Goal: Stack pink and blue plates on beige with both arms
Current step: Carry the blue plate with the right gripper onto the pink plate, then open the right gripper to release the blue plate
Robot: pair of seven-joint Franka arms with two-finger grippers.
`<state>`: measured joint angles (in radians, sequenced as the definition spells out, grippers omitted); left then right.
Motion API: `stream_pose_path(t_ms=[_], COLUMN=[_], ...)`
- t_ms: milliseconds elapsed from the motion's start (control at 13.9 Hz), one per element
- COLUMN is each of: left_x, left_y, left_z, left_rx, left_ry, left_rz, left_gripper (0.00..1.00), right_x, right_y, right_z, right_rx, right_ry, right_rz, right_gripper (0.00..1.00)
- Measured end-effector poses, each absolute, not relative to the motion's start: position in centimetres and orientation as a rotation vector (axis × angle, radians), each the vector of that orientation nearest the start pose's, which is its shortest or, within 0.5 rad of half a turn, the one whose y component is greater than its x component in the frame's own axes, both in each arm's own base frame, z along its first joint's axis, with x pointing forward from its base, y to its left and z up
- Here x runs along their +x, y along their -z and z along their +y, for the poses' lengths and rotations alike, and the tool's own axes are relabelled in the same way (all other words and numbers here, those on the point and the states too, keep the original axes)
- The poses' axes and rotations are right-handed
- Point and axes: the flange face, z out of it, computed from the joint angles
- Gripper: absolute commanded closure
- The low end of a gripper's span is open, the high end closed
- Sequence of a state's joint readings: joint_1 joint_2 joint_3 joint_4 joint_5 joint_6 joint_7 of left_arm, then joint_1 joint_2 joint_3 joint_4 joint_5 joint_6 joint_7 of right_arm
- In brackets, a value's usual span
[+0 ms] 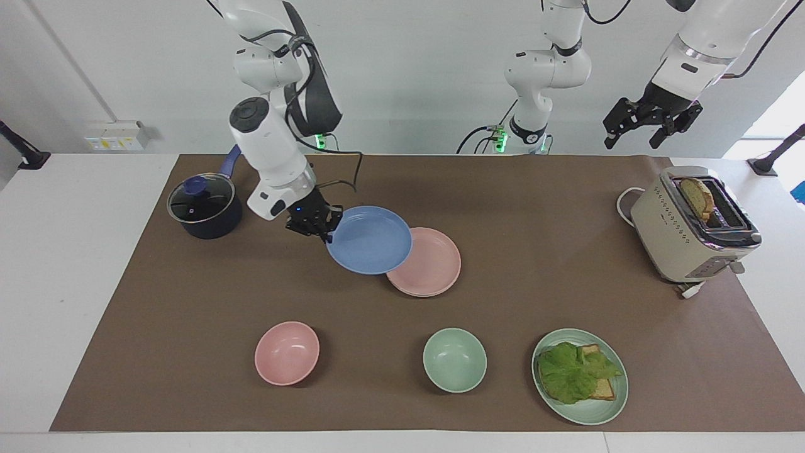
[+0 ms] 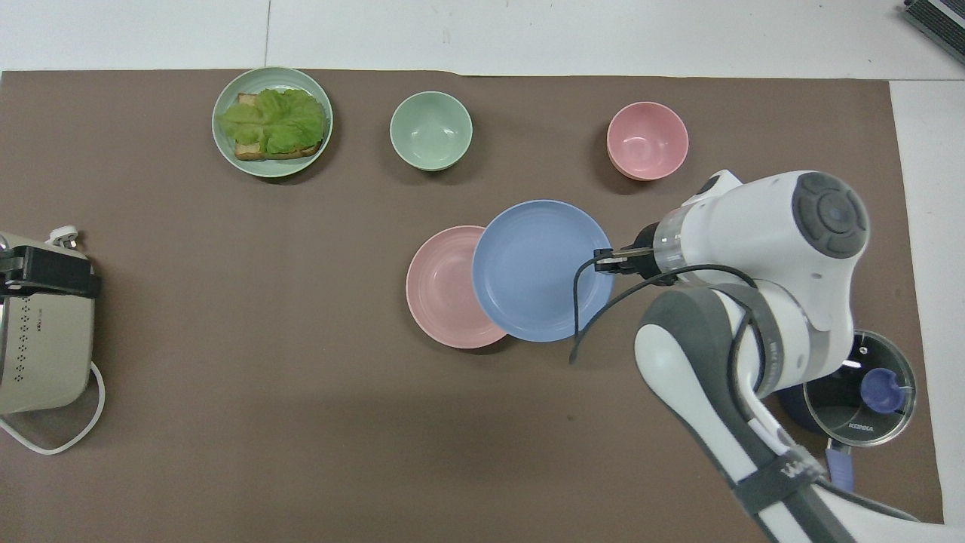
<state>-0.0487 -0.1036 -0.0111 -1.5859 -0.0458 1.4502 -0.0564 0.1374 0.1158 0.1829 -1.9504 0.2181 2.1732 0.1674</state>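
Brown mat: right end effector (image 1: 324,234) clamped on blue plate (image 1: 370,240) rim, over pink plate (image 1: 431,267).

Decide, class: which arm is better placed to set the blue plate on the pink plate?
Right. The right gripper already holds the blue plate by its rim, raised partly over the pink plate. The left gripper waits above the toaster.
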Motion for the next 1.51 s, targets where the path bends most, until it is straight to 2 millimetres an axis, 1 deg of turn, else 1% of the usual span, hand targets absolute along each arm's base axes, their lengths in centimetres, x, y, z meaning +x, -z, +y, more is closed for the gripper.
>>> stream_pose_path(t_ms=[72, 143, 215, 430, 574, 645, 861, 1076, 1434, 1506], left_x=[50.8, 50.8, 50.8, 50.8, 50.8, 50.8, 50.8, 50.8, 50.8, 50.8], left_y=[-66.2, -66.2, -66.2, -66.2, -66.2, -66.2, -66.2, -66.2, -66.2, -66.2], left_z=[-3.6, -3.6, -3.6, -3.6, -3.6, -3.6, -3.6, -3.6, -3.6, -3.6], left_rx=[-3.184, -3.184, -3.184, -3.184, -3.184, -3.184, -3.184, -3.184, -3.184, -3.184], left_ry=[-0.055, -0.055, -0.055, -0.055, -0.055, -0.055, -0.055, -0.055, -0.055, -0.055], left_rz=[0.013, 0.013, 0.013, 0.013, 0.013, 0.013, 0.013, 0.013, 0.013, 0.013], left_gripper=[0.0, 0.0, 0.0, 0.0, 0.0, 0.0, 0.0, 0.0, 0.0, 0.0], right_x=[56.0, 56.0, 56.1, 57.5, 57.7, 57.6, 57.6, 57.8, 57.4, 57.3], right_y=[-43.0, -42.4, -41.6, -38.2, -36.1, -35.3, -34.2, -33.8, -33.1, -32.9], right_z=[21.4, 22.9, 23.8, 25.5, 27.4, 28.0, 28.1, 27.5, 27.3, 27.3], right_rx=[-2.908, -2.903, -2.899, -2.889, -2.887, -2.888, -2.894, -2.9, -2.907, -2.908], right_ry=[0.075, 0.075, 0.082, 0.081, 0.057, 0.046, 0.024, 0.019, -0.004, -0.008], right_rz=[-0.051, -0.058, -0.063, -0.071, -0.076, -0.082, -0.081, -0.08, -0.08, -0.08], right_gripper=[1.0, 1.0, 1.0, 1.0, 1.0, 1.0, 1.0, 1.0, 1.0, 0.97])
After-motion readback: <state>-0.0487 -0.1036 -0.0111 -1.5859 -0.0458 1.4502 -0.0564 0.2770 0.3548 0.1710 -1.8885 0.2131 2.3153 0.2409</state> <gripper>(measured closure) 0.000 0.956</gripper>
